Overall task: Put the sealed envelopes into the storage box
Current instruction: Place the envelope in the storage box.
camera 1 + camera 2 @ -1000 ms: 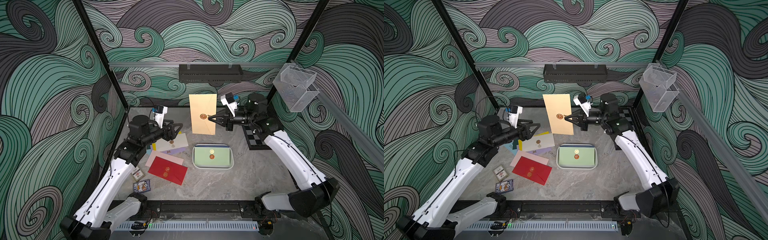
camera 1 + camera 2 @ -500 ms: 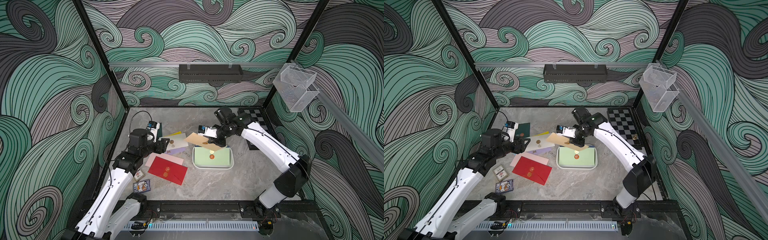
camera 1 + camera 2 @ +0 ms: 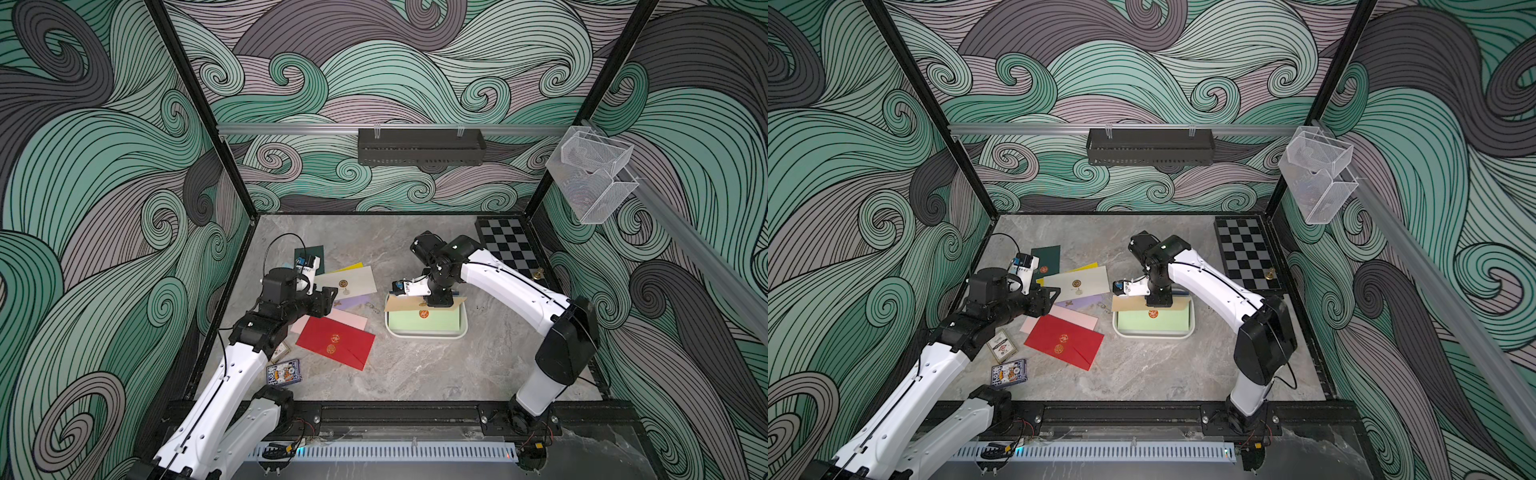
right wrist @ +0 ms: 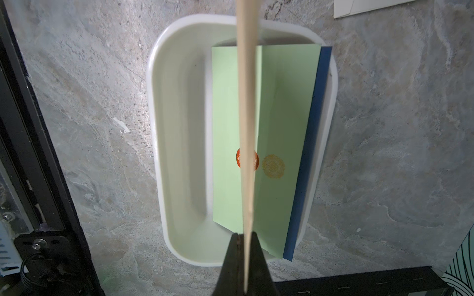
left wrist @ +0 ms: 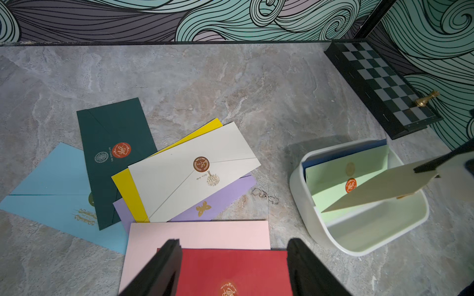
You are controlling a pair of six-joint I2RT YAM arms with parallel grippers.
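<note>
storage box holds a pale green envelope and a blue envelope, both leaning on one long wall. right gripper points down over it, jaws clamped on a tan envelope. left gripper hovers, jaws wide, above the red envelope.

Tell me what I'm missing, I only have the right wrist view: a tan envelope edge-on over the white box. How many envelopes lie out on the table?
Observer: Seven: light blue, dark green, yellow, cream, lilac, pink and red, overlapping in a loose pile.
Operator: What is the left arm doing?
Observer: The left gripper has its jaws open and empty, over the red envelope.
Operator: Is my envelope level?
Observer: No. The tan envelope slopes down from the right gripper toward the end wall of the storage box; contact I cannot tell.
</note>
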